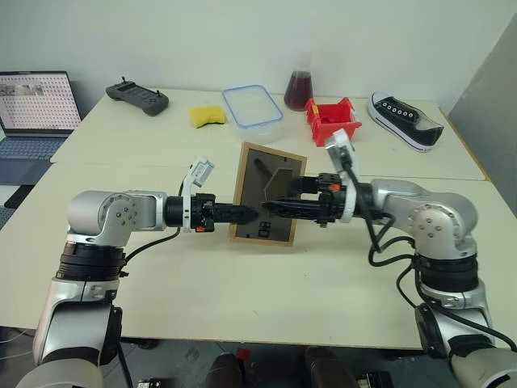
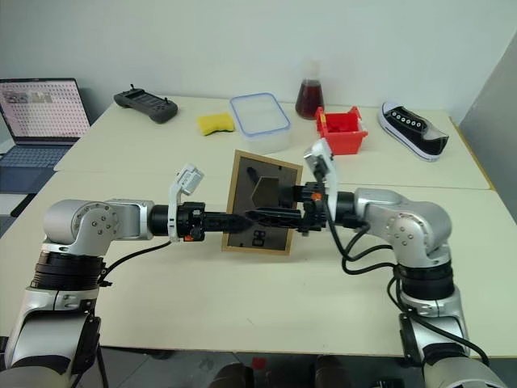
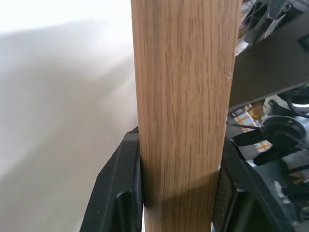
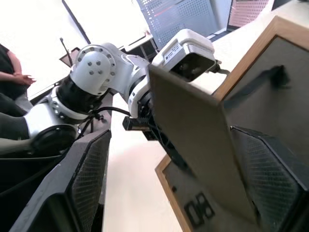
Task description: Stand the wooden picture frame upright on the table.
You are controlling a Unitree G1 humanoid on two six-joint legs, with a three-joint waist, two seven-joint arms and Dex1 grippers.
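While grippers flank it, wooden picture frame (image 1: 266, 194) fronts lidded container (image 1: 253, 112).

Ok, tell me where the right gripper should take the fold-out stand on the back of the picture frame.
Grip the stand near its free lower tip, coming in from the frame's back. It is a thin flat flap angled off the panel, so the open right gripper can close across its faces while the left gripper clamps the edge.

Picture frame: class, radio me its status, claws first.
Left claw shut on the wooden picture frame, clamping its edge. Right claw open, fingers either side of the fold-out stand. Frame's back faces us, not yet standing on the table. Nothing in the way.
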